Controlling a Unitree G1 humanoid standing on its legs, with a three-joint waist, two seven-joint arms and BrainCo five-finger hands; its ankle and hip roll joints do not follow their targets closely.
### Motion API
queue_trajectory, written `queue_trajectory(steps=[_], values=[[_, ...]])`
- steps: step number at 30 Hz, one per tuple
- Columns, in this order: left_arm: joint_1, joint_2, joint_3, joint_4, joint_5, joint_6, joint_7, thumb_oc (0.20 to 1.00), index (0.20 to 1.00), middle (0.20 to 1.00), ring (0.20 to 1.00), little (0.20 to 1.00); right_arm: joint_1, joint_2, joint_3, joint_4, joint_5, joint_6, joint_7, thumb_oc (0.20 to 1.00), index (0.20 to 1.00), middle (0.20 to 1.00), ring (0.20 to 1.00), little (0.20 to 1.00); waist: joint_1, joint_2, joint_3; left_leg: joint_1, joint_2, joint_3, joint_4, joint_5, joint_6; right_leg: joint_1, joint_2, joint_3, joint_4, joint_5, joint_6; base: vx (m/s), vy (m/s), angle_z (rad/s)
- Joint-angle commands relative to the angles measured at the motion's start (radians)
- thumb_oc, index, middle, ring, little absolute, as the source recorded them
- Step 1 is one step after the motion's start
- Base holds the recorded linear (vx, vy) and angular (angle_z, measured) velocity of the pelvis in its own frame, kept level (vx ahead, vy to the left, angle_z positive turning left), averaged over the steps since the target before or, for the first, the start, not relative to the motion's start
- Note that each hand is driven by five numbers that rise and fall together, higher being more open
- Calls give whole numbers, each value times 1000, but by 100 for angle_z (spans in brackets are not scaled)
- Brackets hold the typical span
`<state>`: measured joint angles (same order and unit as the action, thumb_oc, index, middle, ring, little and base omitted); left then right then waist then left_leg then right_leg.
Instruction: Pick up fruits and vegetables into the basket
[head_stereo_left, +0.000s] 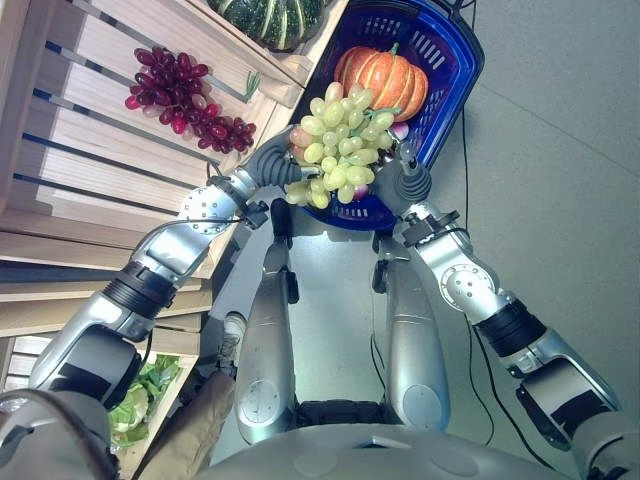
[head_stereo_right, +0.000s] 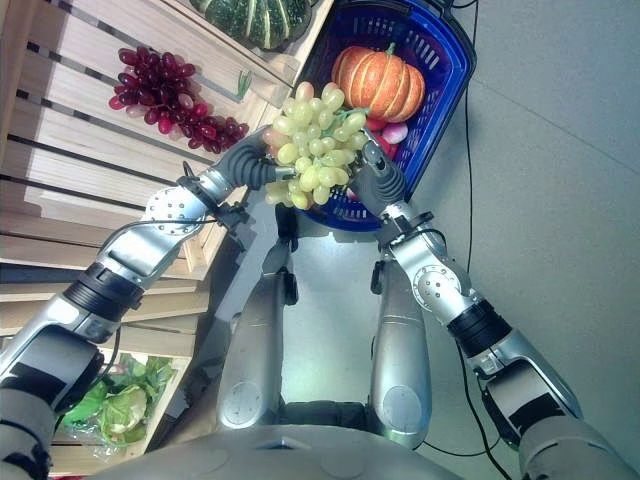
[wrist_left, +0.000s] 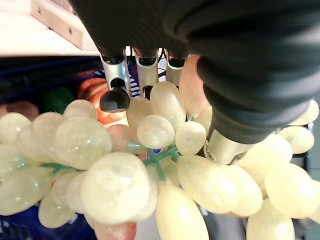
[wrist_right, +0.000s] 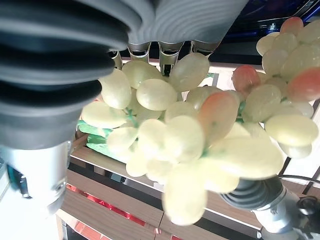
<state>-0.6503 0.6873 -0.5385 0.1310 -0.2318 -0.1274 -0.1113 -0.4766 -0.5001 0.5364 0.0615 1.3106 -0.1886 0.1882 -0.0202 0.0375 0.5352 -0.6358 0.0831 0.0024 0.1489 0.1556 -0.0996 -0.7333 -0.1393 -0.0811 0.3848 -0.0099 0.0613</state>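
A big bunch of green grapes (head_stereo_left: 340, 140) hangs between my two hands, over the near rim of the blue plastic basket (head_stereo_left: 465, 60). My left hand (head_stereo_left: 268, 160) comes in from the shelf side. In the left wrist view its fingers (wrist_left: 115, 82) and thumb curl into the green grapes (wrist_left: 100, 170). My right hand (head_stereo_left: 408, 185) lies against the other side of the bunch, mostly in plain view. An orange pumpkin (head_stereo_left: 385, 80) lies in the basket, with a small pinkish-red item (head_stereo_right: 392, 133) beside it.
A slatted wooden shelf (head_stereo_left: 90, 150) stands on my left, with a bunch of red grapes (head_stereo_left: 180, 95) and a dark green squash (head_stereo_left: 270, 18) on it. Leafy greens (head_stereo_right: 115, 400) lie in a lower crate. Grey floor (head_stereo_left: 560, 200) spreads to the right.
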Motion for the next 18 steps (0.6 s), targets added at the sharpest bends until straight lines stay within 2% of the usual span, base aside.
queue_trajectory(steps=[1,13,18], values=[[-28,26,-26,-95,47,-10,15,200,200,200,200,200,-26,18,20,-125,-14,-37,27,1000,1000,1000,1000,1000,-6,-3,-15,-10,-86,50,61,-70,78,91,66,-54,-93,19,-25,0,0,0],[-30,5,-39,-104,57,2,19,200,200,200,200,200,-22,50,58,-128,-8,-13,49,1000,1000,1000,1000,1000,0,-6,-15,-10,-88,47,59,-69,79,94,63,-63,-97,20,-24,0,0,0],[-29,-5,-49,-117,48,-16,5,200,200,200,200,200,-23,57,75,-126,-69,-26,-11,1000,1000,1000,1000,1000,0,-7,-15,-12,-88,47,59,-68,78,93,62,-64,-99,22,-24,0,0,0]])
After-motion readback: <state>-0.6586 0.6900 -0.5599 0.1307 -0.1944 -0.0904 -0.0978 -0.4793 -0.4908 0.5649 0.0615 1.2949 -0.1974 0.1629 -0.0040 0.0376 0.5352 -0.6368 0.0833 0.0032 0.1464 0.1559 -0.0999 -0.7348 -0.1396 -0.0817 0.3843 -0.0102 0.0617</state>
